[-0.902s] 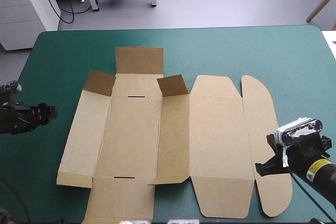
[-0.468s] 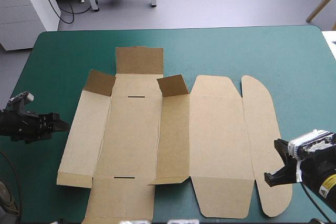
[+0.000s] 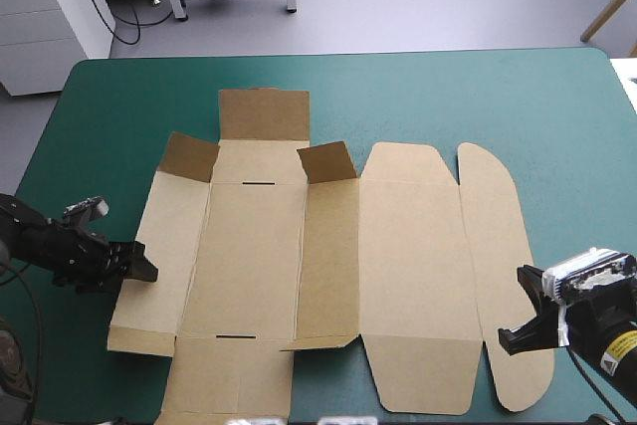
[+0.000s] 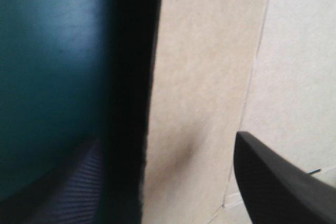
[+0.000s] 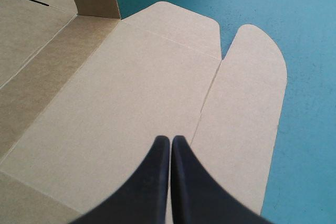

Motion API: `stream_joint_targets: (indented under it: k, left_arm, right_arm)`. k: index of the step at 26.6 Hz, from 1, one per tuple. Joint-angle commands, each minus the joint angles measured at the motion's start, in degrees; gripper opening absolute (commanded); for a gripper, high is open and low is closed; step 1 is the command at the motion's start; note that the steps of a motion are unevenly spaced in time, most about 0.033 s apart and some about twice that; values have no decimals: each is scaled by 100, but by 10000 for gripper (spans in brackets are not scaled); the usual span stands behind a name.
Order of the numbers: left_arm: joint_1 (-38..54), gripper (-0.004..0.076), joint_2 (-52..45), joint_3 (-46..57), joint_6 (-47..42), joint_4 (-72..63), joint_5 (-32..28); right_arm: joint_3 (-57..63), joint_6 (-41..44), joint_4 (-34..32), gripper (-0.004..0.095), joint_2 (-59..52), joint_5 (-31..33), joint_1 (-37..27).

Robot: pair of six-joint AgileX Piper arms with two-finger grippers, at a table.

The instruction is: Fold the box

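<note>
Board of the box is spread flat mid-table, its long axis laid left to right, the rounded flap pointed right. The left gripper is held wide at its left edge; the right gripper is pressed shut over the rounded flap.

Near flap of box cut off in high view, left tool blurred in wrist view

Flat brown cardboard box: matt, fibrous, scored along its creases; teal-green table cover: smooth, faint sheen.
</note>
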Motion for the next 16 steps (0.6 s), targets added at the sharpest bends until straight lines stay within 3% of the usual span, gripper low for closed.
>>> stream_joint_targets:
  k: [1,11,16]
  left_arm:
    - [-57,493,-161,-39,-13,-754,570]
    - [-1228,493,-172,-31,-124,-439,570]
    - [-1290,491,-183,-31,-152,-665,570]
  right_arm:
    - [-134,-13,-99,-4,33,-487,-35]
    - [-134,-56,-110,-4,33,-561,-35]
    - [-123,-78,-110,-4,33,-561,-35]
